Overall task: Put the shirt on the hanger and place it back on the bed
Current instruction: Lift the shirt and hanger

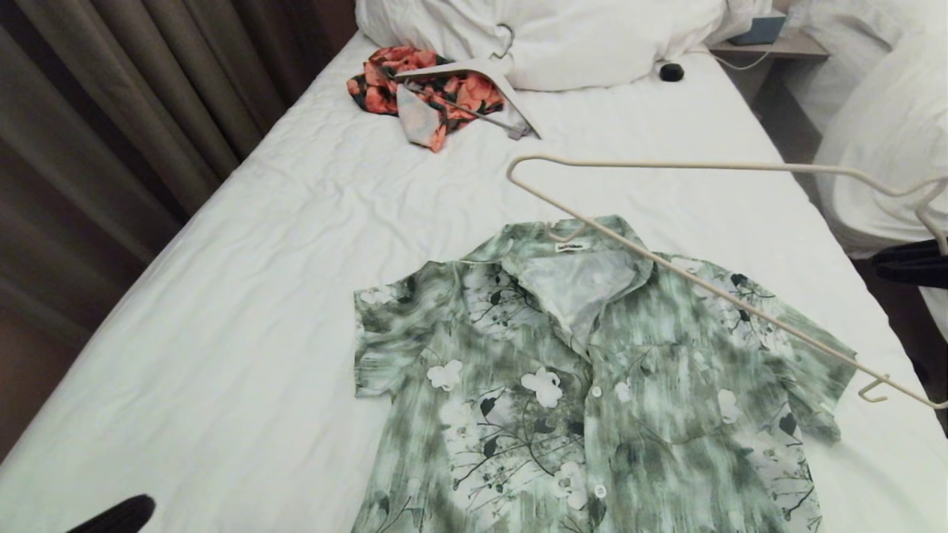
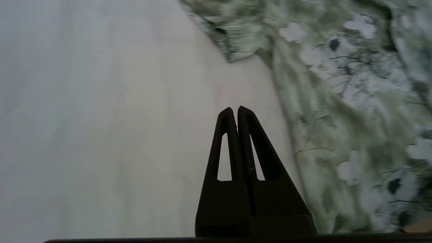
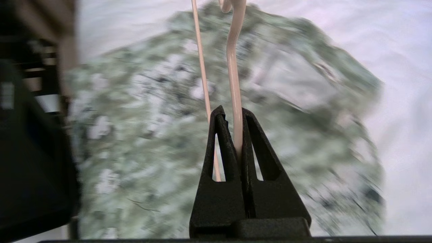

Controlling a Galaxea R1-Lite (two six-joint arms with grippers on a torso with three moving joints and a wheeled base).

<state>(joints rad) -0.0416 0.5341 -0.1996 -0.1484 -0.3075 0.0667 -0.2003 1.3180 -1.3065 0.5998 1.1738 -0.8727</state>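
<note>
The green-and-white floral shirt (image 1: 592,370) lies flat and face up on the bed (image 1: 296,259), collar toward the pillows. The thin cream hanger (image 1: 666,163) hangs in the air over the shirt's collar and one shoulder, reaching in from the right. My right gripper (image 3: 231,111) is shut on the hanger's wire (image 3: 234,67) above the shirt (image 3: 152,135); its dark body (image 1: 915,265) shows at the head view's right edge. My left gripper (image 2: 235,109) is shut on nothing, well above the bare sheet beside the shirt's (image 2: 337,101) edge. Its tip (image 1: 118,514) shows at the bottom left.
An orange-red floral garment (image 1: 422,89) with a flat white hanger (image 1: 474,70) lies near the pillows (image 1: 578,37). A small black object (image 1: 671,72) sits beside them. Curtains (image 1: 111,111) run along the left, and a nightstand (image 1: 770,44) and another white bed (image 1: 881,148) stand on the right.
</note>
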